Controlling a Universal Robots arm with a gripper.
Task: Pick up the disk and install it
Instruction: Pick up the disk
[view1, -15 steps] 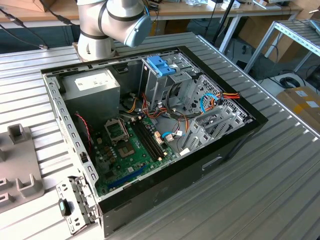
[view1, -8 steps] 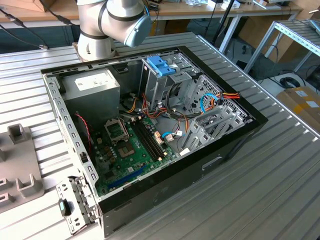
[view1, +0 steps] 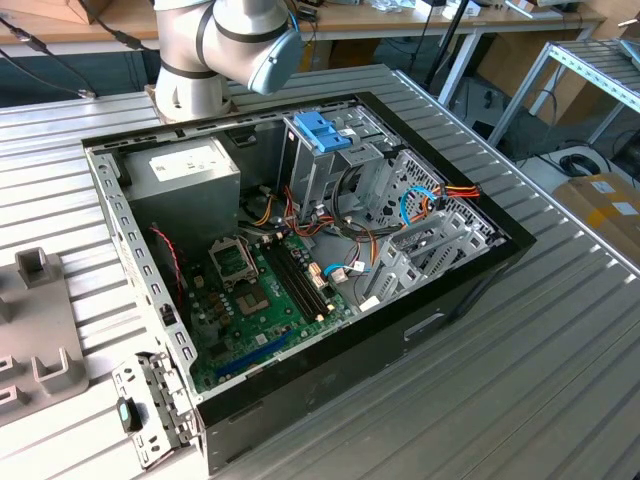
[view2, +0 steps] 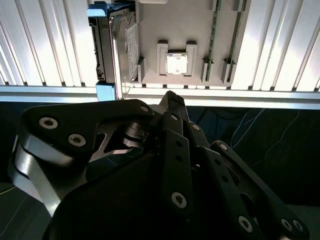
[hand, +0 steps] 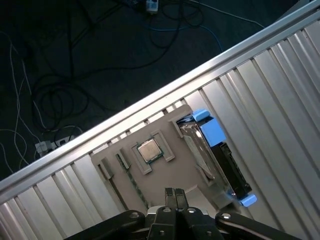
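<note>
The disk (hand: 200, 147) stands on its edge in a slot of a grey fixture tray (hand: 150, 180), its light-blue carrier frame wrapping both ends. In the second wrist view the disk (view2: 120, 47) shows its silver side and white label beside the tray (view2: 165, 20). My gripper (hand: 175, 192) hovers over the tray's edge, off to one side of the disk and apart from it. Its black fingertips (view2: 172, 97) are pressed together, shut on nothing.
The tray also holds a processor chip (hand: 148, 150) and a memory stick (view2: 215, 40). Close by, the ribbed table ends and cables lie on the dark floor (hand: 60, 75). An open computer case (view1: 300, 250) has a bare blue bracket (view1: 322, 132) in its drive cage, behind it the arm's base (view1: 190, 60).
</note>
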